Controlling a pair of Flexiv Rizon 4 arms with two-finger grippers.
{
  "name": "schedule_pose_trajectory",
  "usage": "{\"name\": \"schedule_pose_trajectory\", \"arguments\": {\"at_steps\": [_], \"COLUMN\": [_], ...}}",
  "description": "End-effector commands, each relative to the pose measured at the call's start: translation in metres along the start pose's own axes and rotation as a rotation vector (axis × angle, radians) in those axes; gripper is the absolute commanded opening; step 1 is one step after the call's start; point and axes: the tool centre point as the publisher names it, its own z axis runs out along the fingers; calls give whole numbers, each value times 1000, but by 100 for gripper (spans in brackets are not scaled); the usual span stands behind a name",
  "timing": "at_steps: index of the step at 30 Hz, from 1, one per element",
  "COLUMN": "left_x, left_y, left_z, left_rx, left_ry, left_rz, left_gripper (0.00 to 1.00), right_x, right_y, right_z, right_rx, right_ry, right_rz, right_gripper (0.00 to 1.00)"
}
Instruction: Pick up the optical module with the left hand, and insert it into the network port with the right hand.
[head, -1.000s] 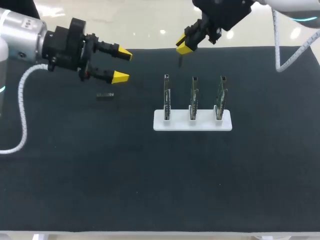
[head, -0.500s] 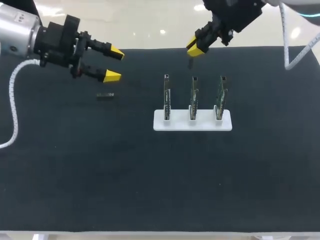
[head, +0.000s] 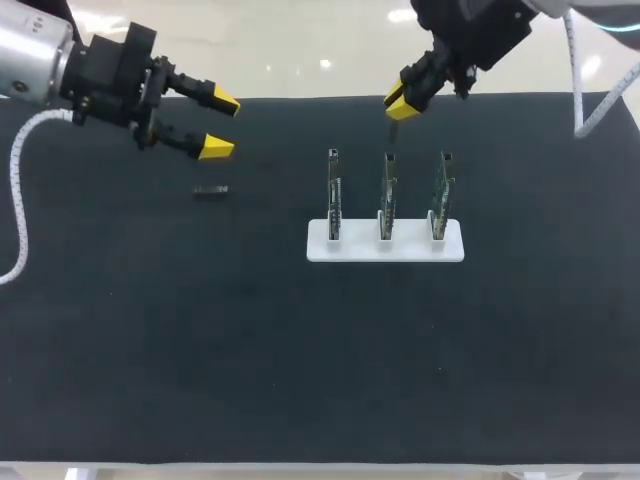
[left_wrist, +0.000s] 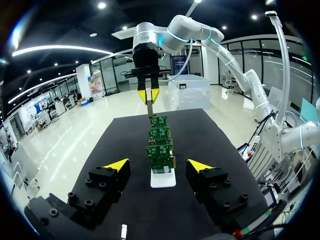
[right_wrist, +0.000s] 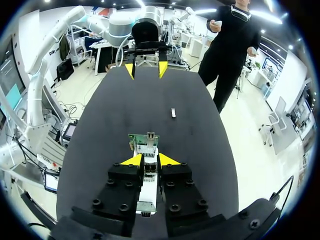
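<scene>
Left gripper (head: 220, 125), fingers spread apart and gripping nothing, hovers clear of the module (head: 210, 191), which lies flat on the table (head: 300, 350) at its six o'clock.

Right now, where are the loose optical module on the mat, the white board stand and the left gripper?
loose optical module (head: 210, 191), head view, middle of its body.
white board stand (head: 360, 246), head view, bare base between boards.
left gripper (head: 218, 125), head view, midway between its open yellow tips.
</scene>
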Motion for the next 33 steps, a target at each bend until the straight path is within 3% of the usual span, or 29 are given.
{"name": "schedule_pose_trajectory", "arguments": {"at_steps": [1,33], "left_x": [0,0], "left_y": [0,0], "left_z": [0,0], "left_rx": [0,0], "left_ry": [3,3], "left_rz": [0,0], "left_gripper": [100,100], "right_x": [4,17], "right_y": [2,7], "right_z": [7,16], "right_rx": [12,22], "right_ry": [-9,-18], "right_rz": [1,-5], "right_gripper": [0,0]}}
